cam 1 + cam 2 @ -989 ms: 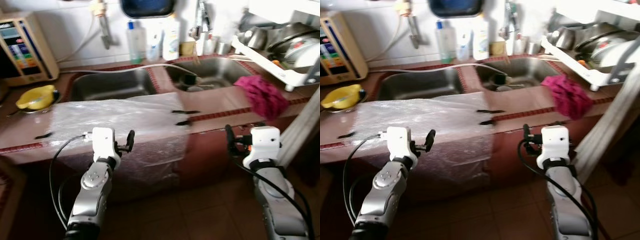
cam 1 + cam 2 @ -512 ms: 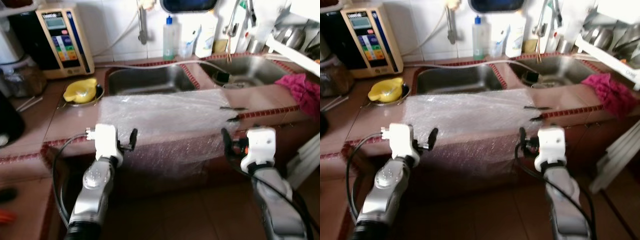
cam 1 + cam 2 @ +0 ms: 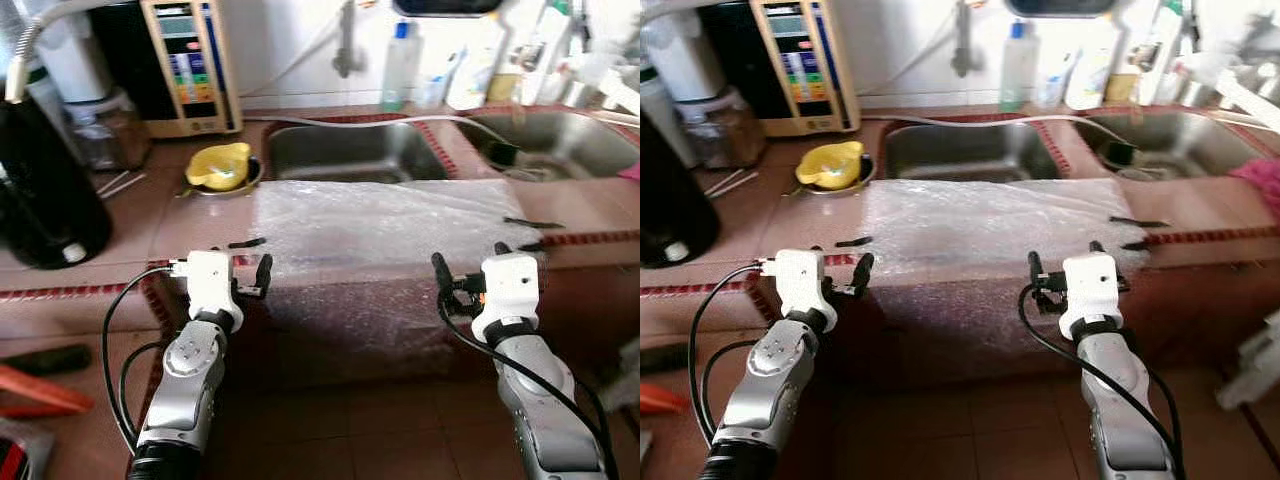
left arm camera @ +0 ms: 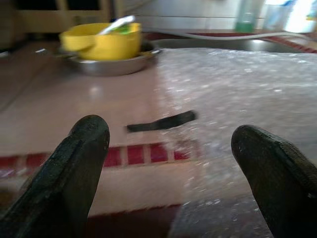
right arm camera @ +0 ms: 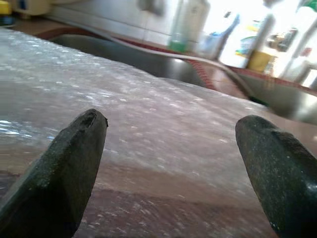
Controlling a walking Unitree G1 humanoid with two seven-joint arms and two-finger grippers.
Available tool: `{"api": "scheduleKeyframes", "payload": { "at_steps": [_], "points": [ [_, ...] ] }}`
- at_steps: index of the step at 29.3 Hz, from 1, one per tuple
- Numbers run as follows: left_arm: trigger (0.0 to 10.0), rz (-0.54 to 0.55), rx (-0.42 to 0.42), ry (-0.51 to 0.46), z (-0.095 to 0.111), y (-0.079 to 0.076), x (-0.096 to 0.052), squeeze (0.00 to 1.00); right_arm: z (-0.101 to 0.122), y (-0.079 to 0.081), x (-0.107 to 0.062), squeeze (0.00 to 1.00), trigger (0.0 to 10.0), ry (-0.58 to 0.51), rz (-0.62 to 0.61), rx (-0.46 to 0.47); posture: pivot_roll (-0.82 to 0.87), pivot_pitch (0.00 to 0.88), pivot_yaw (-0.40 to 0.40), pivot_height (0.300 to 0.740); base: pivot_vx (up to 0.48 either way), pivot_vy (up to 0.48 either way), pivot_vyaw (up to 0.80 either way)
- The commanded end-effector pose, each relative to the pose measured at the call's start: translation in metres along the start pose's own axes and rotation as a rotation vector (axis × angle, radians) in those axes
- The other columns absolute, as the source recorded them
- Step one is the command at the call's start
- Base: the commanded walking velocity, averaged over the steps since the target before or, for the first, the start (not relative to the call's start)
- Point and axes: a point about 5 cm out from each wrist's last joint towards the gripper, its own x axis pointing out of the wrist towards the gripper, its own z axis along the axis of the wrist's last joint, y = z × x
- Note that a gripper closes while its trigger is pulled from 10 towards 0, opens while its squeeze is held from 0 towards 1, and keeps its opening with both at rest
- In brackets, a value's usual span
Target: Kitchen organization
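Observation:
A sheet of bubble wrap (image 3: pixel 390 215) lies on the tiled counter (image 3: pixel 130 230) in front of the left sink (image 3: pixel 350 160) and hangs over the front edge. Black tape strips (image 3: pixel 245 242) hold its corners. My left gripper (image 3: pixel 232 265) is open just short of the counter's front edge, at the sheet's left corner; in its wrist view the tape strip (image 4: pixel 161 121) lies between its fingers. My right gripper (image 3: pixel 470 258) is open before the sheet's right part, and the bubble wrap (image 5: pixel 124 109) lies between its fingers. Neither holds anything.
A yellow jug (image 3: pixel 220 165) sits in a steel bowl left of the sink. A black kettle (image 3: pixel 40 200), a glass jar (image 3: pixel 105 130) and a beige water appliance (image 3: pixel 185 65) stand at the back left. Bottles (image 3: pixel 400 65) line the wall. A second sink (image 3: pixel 560 140) is to the right.
The camera has swung left: the kettle came into view and the pink cloth and dish rack slid off to the right. Both arms stay raised and open.

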Motion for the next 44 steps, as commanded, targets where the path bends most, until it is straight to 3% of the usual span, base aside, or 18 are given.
{"api": "scheduleKeyframes", "payload": {
  "at_steps": [1, 7, 21, 36, 40, 44],
  "points": [
    [10.0, -0.002, 0.009, -0.003, 0.001, 0.001, 0.002, 0.00, 0.003, 0.000, 0.000, 0.00, 10.0, -0.015, 0.001, -0.004, -0.05, 0.000, 0.032, 0.740, 0.000, 0.000, 0.80],
    [10.0, 0.002, 0.006, -0.009, 0.002, 0.001, 0.002, 0.00, 0.006, 0.003, 0.001, 0.00, 10.0, -0.035, 0.038, -0.072, -0.05, 0.000, 0.024, 0.740, 0.000, 0.000, 0.80],
    [10.0, -0.060, -0.007, -0.019, 0.002, -0.008, 0.002, 0.00, 0.007, 0.002, -0.005, 0.00, 10.0, -0.030, 0.018, -0.040, -0.07, 0.000, 0.024, 0.740, 0.000, 0.000, 0.15],
    [10.0, -0.070, -0.019, -0.015, 0.001, -0.009, 0.002, 0.00, 0.007, 0.007, -0.006, 0.00, 10.0, -0.028, 0.031, -0.017, -0.07, 0.000, 0.024, 0.740, 0.000, -0.443, 0.00],
    [10.0, -0.090, 0.021, -0.024, 0.003, -0.009, 0.001, 0.00, 0.007, 0.008, -0.007, 0.00, 10.0, -0.026, 0.031, -0.018, -0.07, 0.000, 0.027, 0.740, 0.000, -0.465, 0.00],
    [10.0, -0.070, -0.004, -0.005, 0.000, -0.004, -0.002, 0.00, 0.006, 0.009, -0.008, 0.00, 10.0, -0.025, 0.031, -0.022, -0.07, 0.000, 0.034, 0.740, 0.000, -0.465, 0.00]
  ]
}}
